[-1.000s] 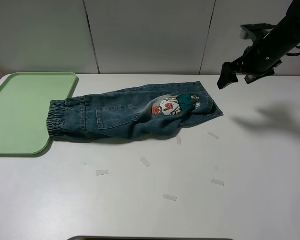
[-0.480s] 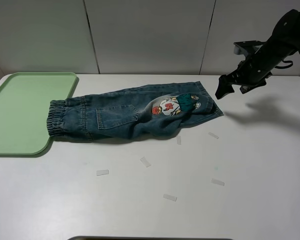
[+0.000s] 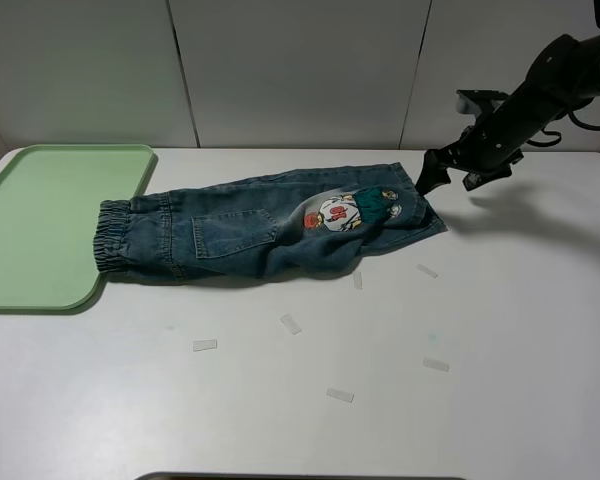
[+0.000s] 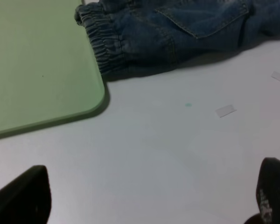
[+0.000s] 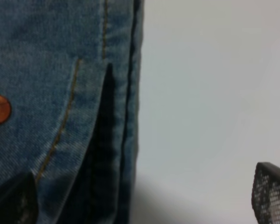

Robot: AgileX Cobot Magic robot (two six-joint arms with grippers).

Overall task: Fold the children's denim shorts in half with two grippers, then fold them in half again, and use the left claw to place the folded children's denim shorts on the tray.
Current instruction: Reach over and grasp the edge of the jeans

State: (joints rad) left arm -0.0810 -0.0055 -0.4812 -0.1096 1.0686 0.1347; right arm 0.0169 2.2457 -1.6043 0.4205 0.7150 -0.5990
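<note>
Nearest me, the left black claw [image 4: 144,196] hangs high over the white counter [image 3: 500,330]. Its jaws are spread wide with only bare surface between them. A few small pale scraps [image 3: 291,323] lie in front of the small blue-washed children's denim shorts [image 3: 240,230]. These lie flat and lengthwise across the middle of the counter. Their gathered elastic waistband [image 3: 115,237] sits against the edge of the flat pale green plastic tray [image 3: 40,220]. At the far end, the right black claw [image 3: 450,175] hovers just above the hem corner [image 3: 420,205], jaws fully apart and holding nothing.

I expect the denim to be light, soft and limp, sagging wherever it is unsupported. The stitched hem and bunched waistband look the firmest places to grip. I'd pinch through every layer at those two ends so the fold carries over together.
</note>
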